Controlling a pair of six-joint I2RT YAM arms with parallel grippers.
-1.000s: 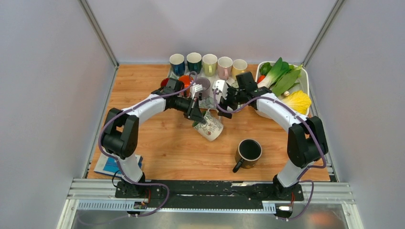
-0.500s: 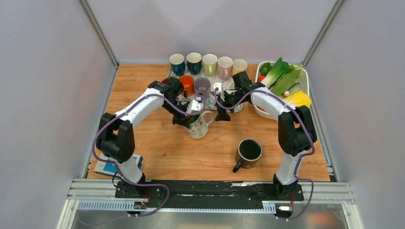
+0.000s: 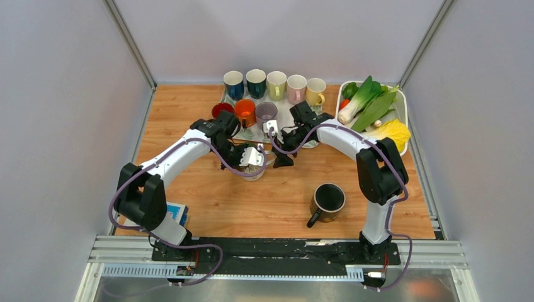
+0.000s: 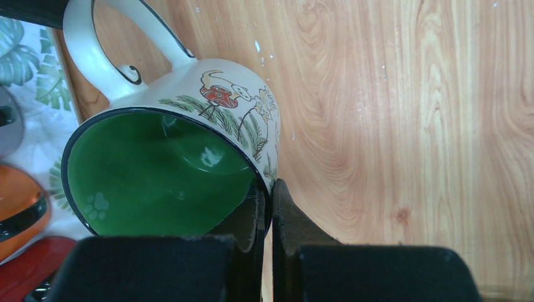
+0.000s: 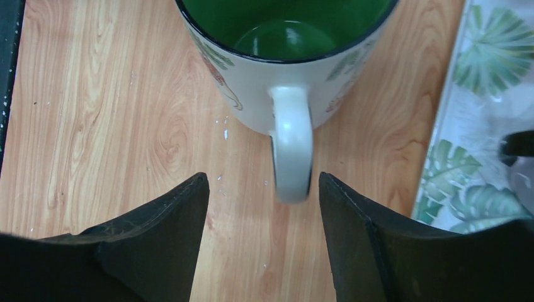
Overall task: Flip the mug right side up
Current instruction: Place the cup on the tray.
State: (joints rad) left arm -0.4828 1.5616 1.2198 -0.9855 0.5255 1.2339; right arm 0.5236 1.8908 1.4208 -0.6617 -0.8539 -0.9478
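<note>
The mug (image 3: 255,171) is cream with a leaf and bird print and a green inside. It sits on the wood with its mouth up, about upright, mostly hidden under my left gripper (image 3: 254,157). In the left wrist view the left gripper (image 4: 271,189) is shut on the mug's (image 4: 189,119) black rim, one finger inside and one outside. My right gripper (image 3: 281,158) is just right of the mug. In the right wrist view it (image 5: 263,182) is open, its fingers standing either side of the tip of the mug's handle (image 5: 291,145) without touching it.
A black mug (image 3: 327,200) stands upright at the front right. Several coloured mugs (image 3: 275,85) line the back, with an orange mug (image 3: 245,112) and a grey mug (image 3: 266,112) on a leaf-print mat (image 3: 286,118). A white tray (image 3: 403,107) holds vegetables at back right.
The left arm has carried the mug left and down, turning it from tilted to mouth-up. The right gripper has followed to the handle and its jaws have narrowed.
</note>
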